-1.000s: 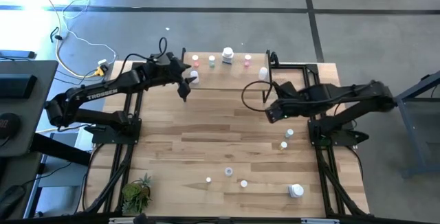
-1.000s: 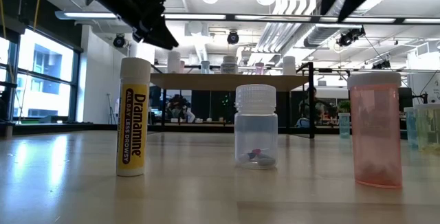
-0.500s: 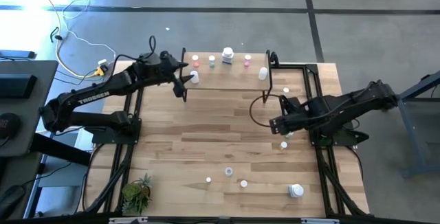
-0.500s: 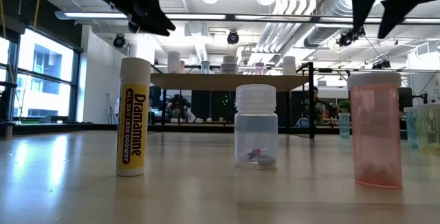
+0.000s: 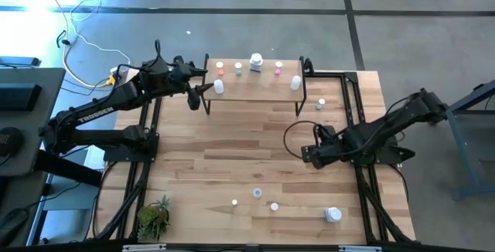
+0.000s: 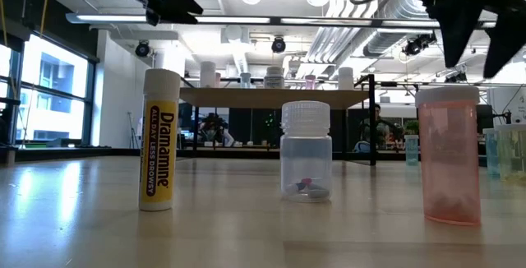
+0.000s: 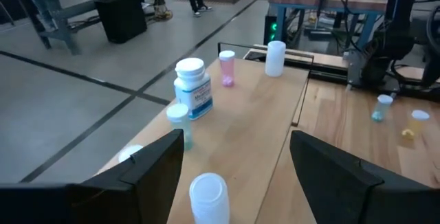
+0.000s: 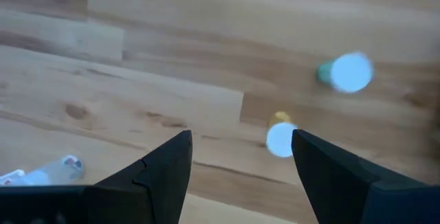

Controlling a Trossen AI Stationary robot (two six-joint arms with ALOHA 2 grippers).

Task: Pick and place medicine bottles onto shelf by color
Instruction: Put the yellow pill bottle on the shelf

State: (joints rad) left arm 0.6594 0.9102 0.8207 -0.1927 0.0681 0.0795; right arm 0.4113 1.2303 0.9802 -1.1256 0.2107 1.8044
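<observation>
Tabletop: yellow bottle [image 8: 279, 137]

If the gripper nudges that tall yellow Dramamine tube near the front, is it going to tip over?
Probably. The Dramamine tube stands upright, tall on a narrow base, so a high nudge would likely topple it. It looks round, so once down it may roll.

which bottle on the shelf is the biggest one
The white bottle with the blue label, standing mid-shelf between the green-tinted bottle and the pink one. It is wider and taller than its small neighbours.
</observation>
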